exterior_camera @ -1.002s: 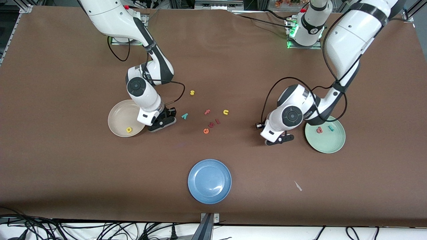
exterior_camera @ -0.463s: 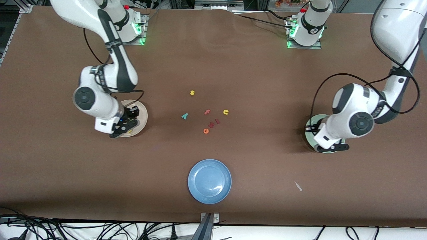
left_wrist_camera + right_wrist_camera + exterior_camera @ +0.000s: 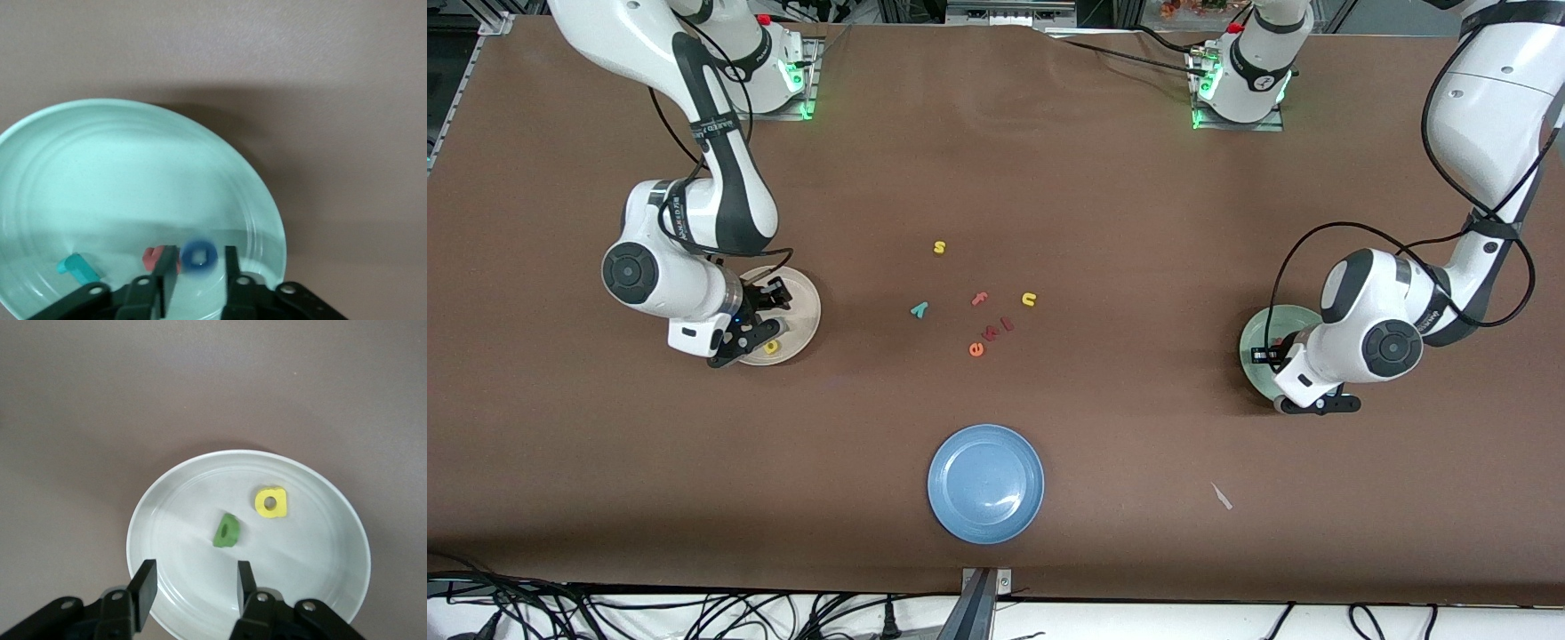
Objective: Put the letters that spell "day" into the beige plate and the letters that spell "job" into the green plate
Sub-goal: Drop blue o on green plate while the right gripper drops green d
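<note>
2 grippers hung over the plates, both with jaws spread and nothing held. The right gripper (image 3: 192, 587) was over the beige plate (image 3: 333, 540), where the green "d" (image 3: 227, 531) and yellow "a" (image 3: 271, 503) lay. The left gripper (image 3: 198, 270) was over the green plate (image 3: 120, 173), where the blue "o" (image 3: 199, 256), salmon "b" (image 3: 153, 256) and teal "j" (image 3: 77, 267) showed. The teal "y" (image 3: 919, 309) lay on the table (image 3: 1049, 178).
</note>
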Robot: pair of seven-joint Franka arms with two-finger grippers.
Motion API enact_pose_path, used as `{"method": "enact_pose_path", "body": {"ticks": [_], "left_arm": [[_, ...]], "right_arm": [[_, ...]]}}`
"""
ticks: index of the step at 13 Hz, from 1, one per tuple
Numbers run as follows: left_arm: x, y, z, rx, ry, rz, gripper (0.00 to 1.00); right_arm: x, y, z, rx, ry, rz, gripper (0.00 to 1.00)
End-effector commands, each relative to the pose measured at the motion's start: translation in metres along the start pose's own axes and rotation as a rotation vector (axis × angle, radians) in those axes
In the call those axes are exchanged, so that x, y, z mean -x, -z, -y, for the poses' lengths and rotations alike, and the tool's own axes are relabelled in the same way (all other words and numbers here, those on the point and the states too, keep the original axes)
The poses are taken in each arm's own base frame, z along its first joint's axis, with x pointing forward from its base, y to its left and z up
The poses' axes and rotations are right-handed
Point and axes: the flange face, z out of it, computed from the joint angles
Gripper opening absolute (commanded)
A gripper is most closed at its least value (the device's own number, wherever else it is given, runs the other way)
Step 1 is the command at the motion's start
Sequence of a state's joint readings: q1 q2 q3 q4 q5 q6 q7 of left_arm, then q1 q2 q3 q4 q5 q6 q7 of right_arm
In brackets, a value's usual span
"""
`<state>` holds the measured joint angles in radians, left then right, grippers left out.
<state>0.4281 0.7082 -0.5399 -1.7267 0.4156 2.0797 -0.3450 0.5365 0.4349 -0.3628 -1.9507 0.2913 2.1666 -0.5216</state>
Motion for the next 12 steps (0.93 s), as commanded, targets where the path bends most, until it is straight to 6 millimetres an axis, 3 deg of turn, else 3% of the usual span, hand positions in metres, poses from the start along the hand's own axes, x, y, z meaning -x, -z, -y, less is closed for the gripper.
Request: {"method": "enact_pose_path", "body": {"ticks": [1, 5, 8, 10, 12], "left_arm": [[-0.002, 0.041, 0.002, -0.029, -0.005, -0.048, 1.00], [0.008, 0.147, -0.017, -0.068, -0.015, -0.107, 1.00], [0.025, 0.234, -0.019, -0.085, -0.018, -0.039, 1.00], [0.035, 0.271, -0.011, -0.070, -0.071, -0.008, 1.00], [0.036, 0.285, -0.009, -0.052, -0.064, -0.021, 1.00]], "right_arm": [[-0.005, 0.003, 0.014, -0.047, -0.028, -0.023, 0.57], [-0.029, -0.002, 0.075, -0.050, -0.129, -0.054, 0.58], [-0.050, -0.019, 0.146, -0.011, -0.250, -0.107, 0.58], [-0.055, -0.029, 0.176, 0.000, -0.328, -0.129, 0.58], [-0.059, -0.042, 0.200, 0.009, -0.404, -0.149, 0.58]]}}
